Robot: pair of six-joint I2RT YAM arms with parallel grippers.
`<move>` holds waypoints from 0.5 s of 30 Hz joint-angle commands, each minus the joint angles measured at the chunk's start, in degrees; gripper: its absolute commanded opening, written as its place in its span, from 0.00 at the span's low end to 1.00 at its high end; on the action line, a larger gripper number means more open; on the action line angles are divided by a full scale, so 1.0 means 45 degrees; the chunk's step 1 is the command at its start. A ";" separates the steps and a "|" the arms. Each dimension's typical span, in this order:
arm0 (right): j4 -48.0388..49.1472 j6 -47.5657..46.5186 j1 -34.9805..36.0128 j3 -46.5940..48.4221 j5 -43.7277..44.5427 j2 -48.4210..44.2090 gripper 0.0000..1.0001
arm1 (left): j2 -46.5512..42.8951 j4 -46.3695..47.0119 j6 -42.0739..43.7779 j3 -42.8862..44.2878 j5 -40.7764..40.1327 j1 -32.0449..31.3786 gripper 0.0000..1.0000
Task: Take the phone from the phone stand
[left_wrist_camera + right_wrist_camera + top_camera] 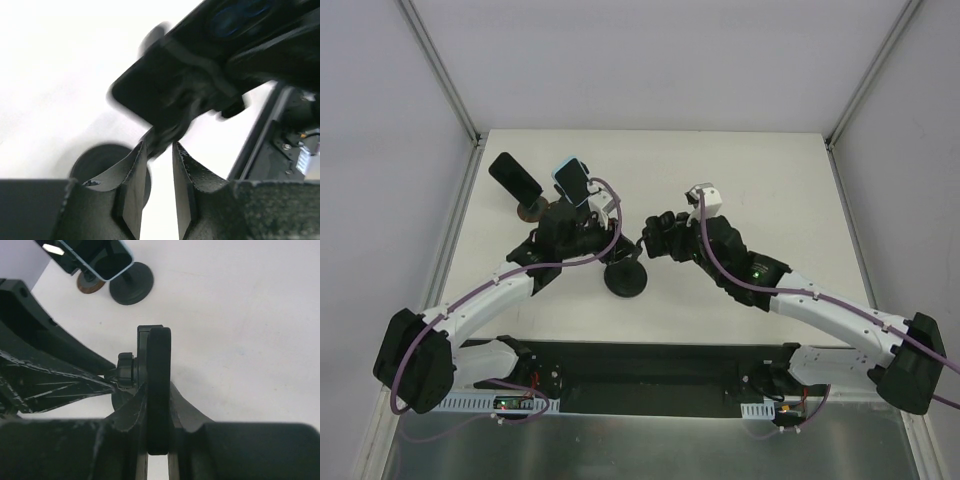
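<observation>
right gripper [158, 396] clamped on the black rectangular phone [158, 355], seen edge-on between its fingers, apparently seated in the black plastic phone stand [127, 371], cradle and knob just left of the slab. left gripper [157, 150] narrow, straddling the stand's thin stem at its fingertips; real pad contact impossible to tell through the blur. likely trouble from here: pulling against a cradle not yet released, dragging stand and round base along under a loose left hold. possibly a slip of the smooth edge out of the pinch during a twist. possibly a swing into the blue-cased phone [102, 257] ahead-left of the right fingers.
</observation>
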 commanded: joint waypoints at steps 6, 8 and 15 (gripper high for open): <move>-0.1130 -0.0440 -0.0875 -0.0031 0.0468 -0.1713 0.01 | 0.0003 -0.1077 -0.0096 -0.0009 -0.2009 0.0971 0.00; -0.1052 -0.0714 -0.0875 -0.0011 -0.0078 -0.1596 0.01 | -0.0075 -0.0863 0.0294 0.0050 -0.1347 0.0952 0.00; -0.0564 -0.0890 -0.0836 0.0301 -0.0959 -0.1147 0.01 | -0.1597 0.0914 0.2754 -0.1119 0.0787 -0.0391 0.65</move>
